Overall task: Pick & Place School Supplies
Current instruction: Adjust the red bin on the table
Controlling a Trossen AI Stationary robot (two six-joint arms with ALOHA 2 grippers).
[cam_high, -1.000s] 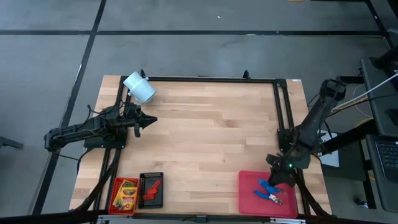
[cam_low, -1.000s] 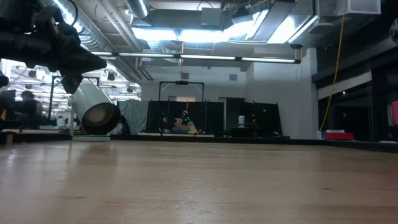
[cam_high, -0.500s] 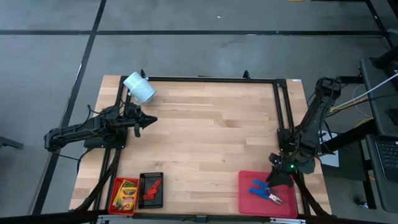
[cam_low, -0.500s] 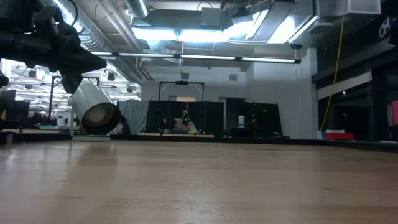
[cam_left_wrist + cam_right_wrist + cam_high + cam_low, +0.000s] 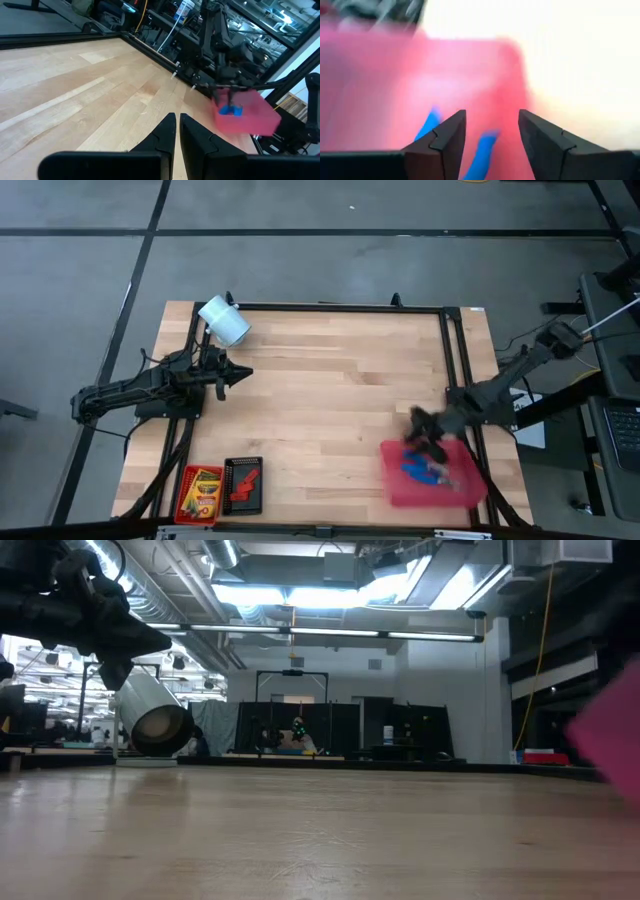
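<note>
Two blue-handled tools [image 5: 420, 470] lie in a large red tray [image 5: 395, 490] at the near right, which sits skewed and blurred. My right gripper [image 5: 425, 435] is open over the tray's far left part; its wrist view shows the tray [image 5: 380, 90] and blue handles [image 5: 485, 145] under the spread fingers. A small red tray holds the crayon boxes [image 5: 200, 492] at the near left, and the black tray beside it holds red pieces [image 5: 245, 480]. My left gripper [image 5: 245, 372] hangs shut above the table's left side, touching nothing. My right gripper comes at the red tray slanting down from the table's right side, its fingers [image 5: 445, 140] spread above the tray's floor. Blur hides whether a finger touches the tray's rim or wall, so I cannot tell if there is contact.
A pale blue-white cylinder [image 5: 224, 321] lies on its side at the far left corner, just beyond my left arm. A dark frame rail [image 5: 455, 350] runs along the table's right side. The wide middle of the wooden top [image 5: 330, 395] is bare.
My right gripper has swung from the tray's right side toward the far edge and the table's left, rolling as it went. The red tray has shifted and turned about with the tools in it, and part of it now rises into the low view at the right.
</note>
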